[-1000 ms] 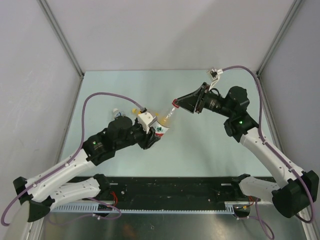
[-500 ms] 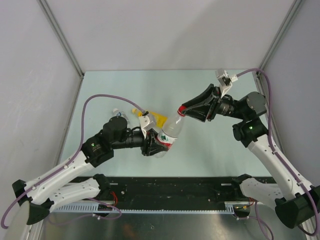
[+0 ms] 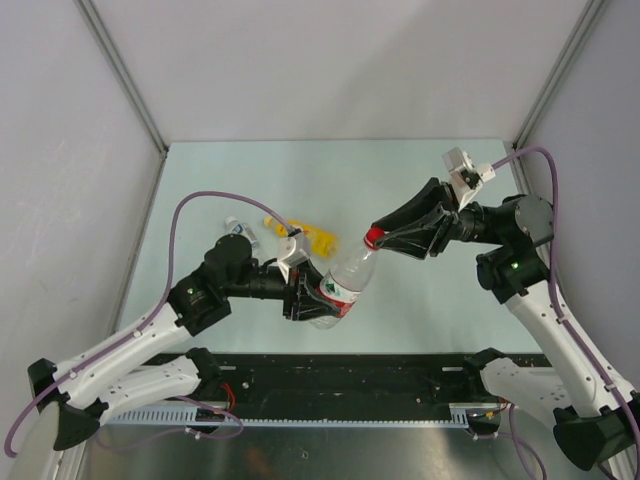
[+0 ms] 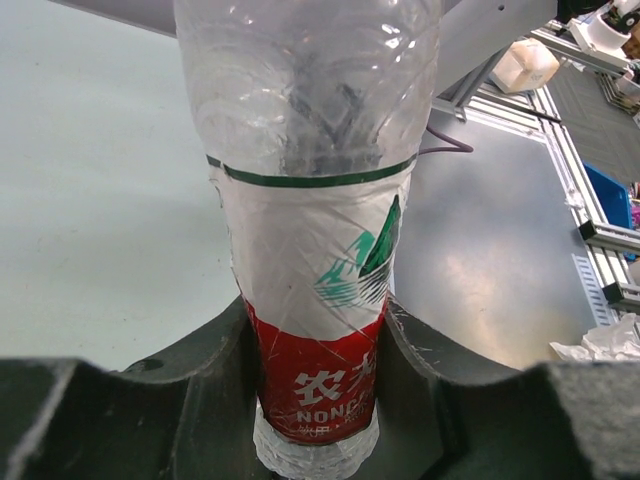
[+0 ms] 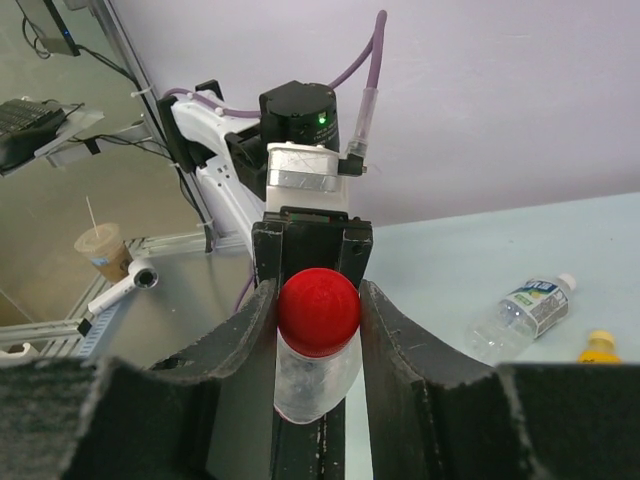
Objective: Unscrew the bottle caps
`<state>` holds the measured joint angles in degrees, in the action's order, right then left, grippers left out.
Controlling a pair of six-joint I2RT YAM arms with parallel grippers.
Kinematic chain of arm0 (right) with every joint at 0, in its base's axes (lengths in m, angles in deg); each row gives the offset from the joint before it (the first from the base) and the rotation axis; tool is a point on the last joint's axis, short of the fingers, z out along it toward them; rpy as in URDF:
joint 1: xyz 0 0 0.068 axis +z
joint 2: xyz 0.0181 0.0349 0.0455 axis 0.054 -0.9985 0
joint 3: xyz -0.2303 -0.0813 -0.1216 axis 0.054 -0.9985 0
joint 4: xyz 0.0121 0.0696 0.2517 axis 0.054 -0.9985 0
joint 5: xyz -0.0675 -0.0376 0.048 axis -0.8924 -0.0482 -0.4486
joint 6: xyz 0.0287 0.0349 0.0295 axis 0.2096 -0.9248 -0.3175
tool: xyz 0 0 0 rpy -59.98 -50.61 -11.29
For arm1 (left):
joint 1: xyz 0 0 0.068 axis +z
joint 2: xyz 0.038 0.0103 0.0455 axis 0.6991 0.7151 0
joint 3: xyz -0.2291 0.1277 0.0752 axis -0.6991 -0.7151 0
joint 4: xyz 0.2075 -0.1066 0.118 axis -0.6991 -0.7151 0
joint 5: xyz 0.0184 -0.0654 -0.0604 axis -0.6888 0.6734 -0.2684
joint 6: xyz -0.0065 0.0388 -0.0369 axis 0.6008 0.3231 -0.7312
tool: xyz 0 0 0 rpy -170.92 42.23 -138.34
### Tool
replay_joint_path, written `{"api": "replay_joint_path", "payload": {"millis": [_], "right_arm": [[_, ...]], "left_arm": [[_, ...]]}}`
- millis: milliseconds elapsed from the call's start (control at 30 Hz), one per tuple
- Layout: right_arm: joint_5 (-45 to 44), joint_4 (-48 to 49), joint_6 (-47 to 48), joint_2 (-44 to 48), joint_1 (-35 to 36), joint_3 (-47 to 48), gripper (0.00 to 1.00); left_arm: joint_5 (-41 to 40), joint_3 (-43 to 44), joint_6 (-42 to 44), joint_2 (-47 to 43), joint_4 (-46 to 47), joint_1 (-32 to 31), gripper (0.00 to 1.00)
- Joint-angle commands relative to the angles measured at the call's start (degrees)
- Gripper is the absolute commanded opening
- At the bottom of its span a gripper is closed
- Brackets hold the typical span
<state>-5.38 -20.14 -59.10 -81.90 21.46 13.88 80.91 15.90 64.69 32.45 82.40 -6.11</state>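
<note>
Red cap (image 5: 318, 309) is sitting pinched between the right gripper (image 3: 385, 238) fingers, on the slim bottle (image 3: 345, 280). Left gripper (image 4: 315, 400) is clamping that bottle's labelled lower end, holding it tilted in the air over mid-bench (image 3: 430, 300). 2 others are sitting toward the far-left: short bottle (image 3: 238, 229), yellow bottle (image 3: 318, 240).

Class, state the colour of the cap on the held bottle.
Red cap; right wrist view shows it best.
</note>
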Motion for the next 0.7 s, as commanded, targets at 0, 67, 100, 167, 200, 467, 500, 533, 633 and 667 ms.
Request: {"api": "replay_joint_path", "payload": {"millis": [0,67,100,167,200,467,500,533,633,667], "right_arm": [[1.85,-4.75,-0.41,-1.42,0.16,-0.06,0.11],[1.38,-4.4,-1.25,-1.95,0.17,-0.1,0.25],[1.17,-4.29,-1.47,-2.04,0.15,-0.06,0.33],[0.64,-4.55,-1.58,-2.08,-0.05,-0.1,0.46],[0.36,-4.68,-1.55,-2.01,-0.22,-0.07,0.52],[-0.13,-4.36,-2.86,-1.31,-2.65,-0.09,0.96],[-0.2,-4.37,-2.9,-1.28,-2.79,-0.1,0.98],[-0.37,-4.37,-2.91,-1.31,-2.91,-0.06,0.99],[-1.37,-4.74,-2.93,-1.48,-3.22,-0.05,0.99],[-1.83,-4.86,-2.93,-1.58,-3.3,-0.08,0.99]], "left_arm": [[-1.5,0.82,-0.01,-1.38,11.85,0.33,0.0],[-3.66,0.55,0.55,-1.08,10.74,0.31,0.0],[-5.14,0.32,0.78,-0.95,10.21,0.29,0.0],[-7.95,-0.32,1.23,-1.06,9.49,0.3,0.0],[-9.71,-0.65,1.52,-1.21,9.06,0.33,0.0],[-19.36,-2.84,6.12,-2.14,3.01,0.44,0.0],[-20.03,-2.96,6.56,-2.14,2.44,0.44,0.0],[-20.76,-3.06,6.82,-2.1,1.93,0.49,0.0],[-22.91,-3.11,7.74,-1.95,0.46,0.52,0.0],[-23.78,-3.1,8.03,-1.96,-0.02,0.53,0.0]]}}
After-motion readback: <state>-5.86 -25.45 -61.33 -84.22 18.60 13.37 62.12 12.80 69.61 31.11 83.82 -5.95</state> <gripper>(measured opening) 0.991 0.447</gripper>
